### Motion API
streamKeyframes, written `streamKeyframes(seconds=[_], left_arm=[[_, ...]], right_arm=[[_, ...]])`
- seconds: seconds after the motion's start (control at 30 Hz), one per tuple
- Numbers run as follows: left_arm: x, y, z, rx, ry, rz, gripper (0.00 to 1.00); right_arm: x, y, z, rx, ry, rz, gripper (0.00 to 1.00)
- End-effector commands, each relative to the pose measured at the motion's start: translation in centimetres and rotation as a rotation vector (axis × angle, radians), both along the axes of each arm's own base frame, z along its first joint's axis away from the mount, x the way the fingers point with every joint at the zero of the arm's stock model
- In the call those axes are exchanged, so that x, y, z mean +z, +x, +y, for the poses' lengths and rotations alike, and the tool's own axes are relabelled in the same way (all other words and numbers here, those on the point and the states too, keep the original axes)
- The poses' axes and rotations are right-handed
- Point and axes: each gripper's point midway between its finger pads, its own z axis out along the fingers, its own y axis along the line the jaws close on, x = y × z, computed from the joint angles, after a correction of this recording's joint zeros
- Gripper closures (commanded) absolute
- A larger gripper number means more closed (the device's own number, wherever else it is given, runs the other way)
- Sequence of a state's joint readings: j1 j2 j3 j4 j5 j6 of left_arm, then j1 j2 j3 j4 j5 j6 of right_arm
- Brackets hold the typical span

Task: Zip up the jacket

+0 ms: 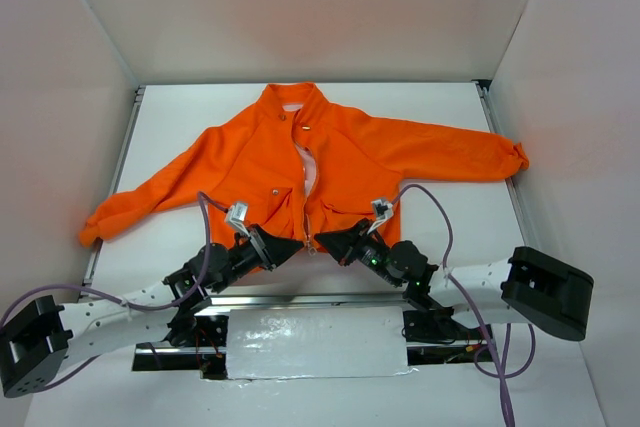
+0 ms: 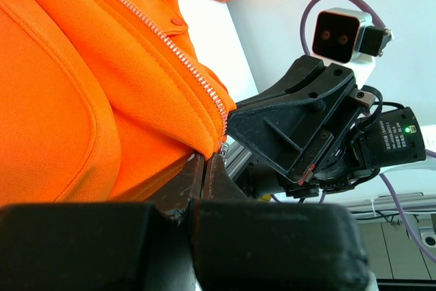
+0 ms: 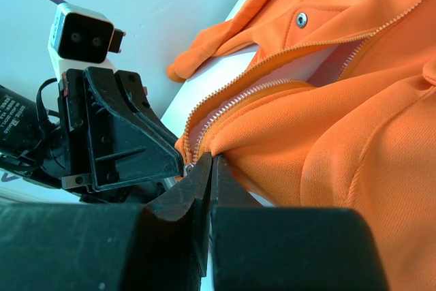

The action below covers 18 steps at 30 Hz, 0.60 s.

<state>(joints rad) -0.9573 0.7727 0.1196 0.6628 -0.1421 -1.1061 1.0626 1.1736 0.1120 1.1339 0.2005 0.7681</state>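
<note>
**Step in hand: joining the zipper ends at the hem.**

1. Confirm the grip. The left gripper [image 1: 287,248] is closed tight on the bottom corner of one front panel. The right gripper [image 1: 322,242] is closed tight on the bottom corner of the other. The two sets of fingertips are just beside each other at the middle of the hem.
2. Judge the next move. You will probably need to bring the two lower ends of the zipper [image 1: 305,197] into line and seat one in the other before any upward pull. The slider is at the bottom end of the zipper, at the hem between the two grippers.

**Condition of the work.** The jacket [image 1: 350,162] lies front up on the table [image 1: 180,117], collar toward the far edge, hem toward the near edge, and sleeves spread toward the left and right edges. It is bright orange. The zipper stands unjoined, with pale lining [image 1: 309,172] showing between the panels.
</note>
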Motion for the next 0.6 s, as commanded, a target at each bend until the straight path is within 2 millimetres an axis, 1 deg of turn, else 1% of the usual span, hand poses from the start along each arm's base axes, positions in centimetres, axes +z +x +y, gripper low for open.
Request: streamKeyframes(seconds=[0.0, 0.1, 0.17, 0.33, 0.37, 0.43, 0.47, 0.5, 0.57], left_arm=[[2.5, -0.8, -0.8, -0.056, -0.085, -0.046, 1.00], [1.6, -0.7, -0.6, -0.044, -0.067, -0.029, 1.00], [1.4, -0.5, -0.4, -0.028, -0.056, -0.027, 1.00], [1.9, -0.4, -0.4, -0.029, -0.052, -0.043, 1.00], [1.8, -0.3, -0.5, -0.029, -0.047, -0.043, 1.00], [1.9, -0.3, -0.6, -0.032, -0.041, -0.047, 1.00], [1.9, -0.3, -0.7, -0.035, -0.039, -0.050, 1.00], [1.9, -0.5, -0.8, -0.049, -0.039, -0.057, 1.00], [2.1, -0.7, -1.1, -0.070, -0.024, -0.086, 1.00]], right_arm=[[3.8, 0.3, 0.4, -0.013, 0.094, -0.053, 1.00], [4.2, 0.3, 0.3, -0.014, 0.100, -0.053, 1.00], [4.0, 0.3, 0.3, -0.021, 0.098, -0.043, 1.00], [3.8, 0.9, 0.3, -0.045, 0.094, -0.020, 1.00], [3.7, 0.9, 0.4, -0.042, 0.090, -0.016, 1.00], [4.0, 0.8, 1.1, -0.019, 0.079, -0.027, 1.00], [3.5, 0.4, 1.7, 0.018, 0.049, -0.031, 1.00], [3.8, 0.3, 2.2, 0.033, 0.041, -0.043, 1.00], [3.5, 0.5, 2.2, 0.026, 0.033, -0.033, 1.00]])
